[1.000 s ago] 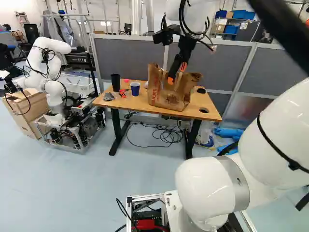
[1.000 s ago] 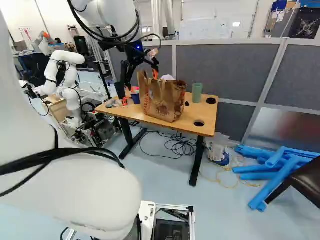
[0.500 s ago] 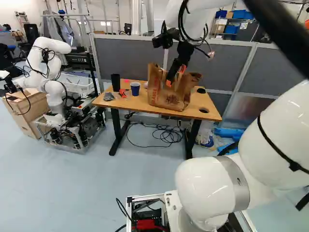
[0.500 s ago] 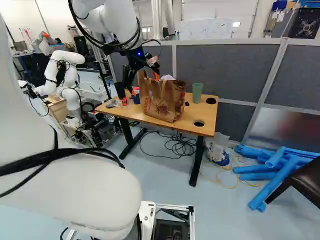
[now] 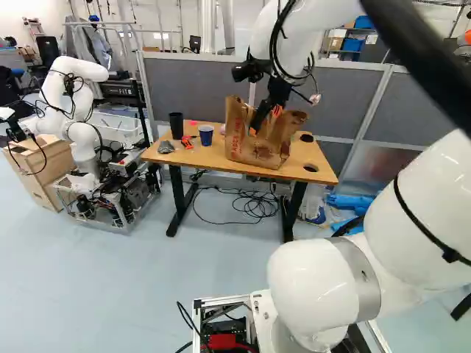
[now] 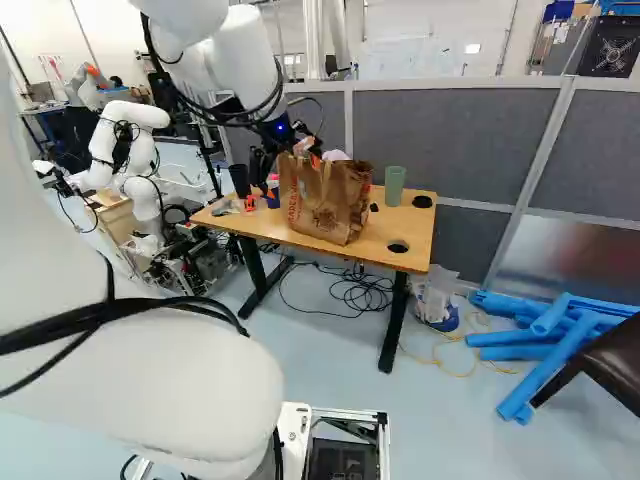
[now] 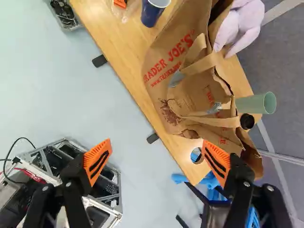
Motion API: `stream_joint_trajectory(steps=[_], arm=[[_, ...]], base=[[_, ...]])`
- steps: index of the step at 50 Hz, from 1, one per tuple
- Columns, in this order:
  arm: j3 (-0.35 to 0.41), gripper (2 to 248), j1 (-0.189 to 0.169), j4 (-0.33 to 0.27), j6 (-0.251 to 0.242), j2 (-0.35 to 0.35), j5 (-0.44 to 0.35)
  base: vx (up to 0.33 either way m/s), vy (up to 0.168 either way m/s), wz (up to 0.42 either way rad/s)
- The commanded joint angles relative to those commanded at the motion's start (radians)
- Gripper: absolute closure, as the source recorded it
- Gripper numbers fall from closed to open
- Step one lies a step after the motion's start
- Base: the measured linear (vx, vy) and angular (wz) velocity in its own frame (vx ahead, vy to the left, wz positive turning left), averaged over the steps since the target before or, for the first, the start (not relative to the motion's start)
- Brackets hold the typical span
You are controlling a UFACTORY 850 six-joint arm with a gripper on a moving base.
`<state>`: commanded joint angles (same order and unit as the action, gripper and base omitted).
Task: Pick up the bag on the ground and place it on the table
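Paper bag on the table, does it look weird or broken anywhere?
A bit, yes: the paper bag is crumpled, its top edge bends outward, and shiny grey patches, maybe tape, sit near its handles, as if someone had mended it.

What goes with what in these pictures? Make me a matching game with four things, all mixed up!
Things:
1. Paper bag
2. Green cup
3. Blue cup
4. End effector

Matches:
A. Open
B. Brown with red letters
C. Just right of the paper bag in the right base view
D. Beside the black cup on the table

Right pairs: 1-B, 2-C, 3-D, 4-A
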<state>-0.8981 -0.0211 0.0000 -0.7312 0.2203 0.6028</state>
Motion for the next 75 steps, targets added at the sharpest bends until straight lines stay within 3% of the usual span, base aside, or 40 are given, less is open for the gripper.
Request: stream_joint_trajectory(steps=[27,75], arm=[[0.148,3,0.004,0.000,0.134,0.011,-0.270],[0.488,3,0.013,0.000,0.440,0.035,-0.888]], base=[[0.000,0.000,0.000],[0.000,0.000,0.000]])
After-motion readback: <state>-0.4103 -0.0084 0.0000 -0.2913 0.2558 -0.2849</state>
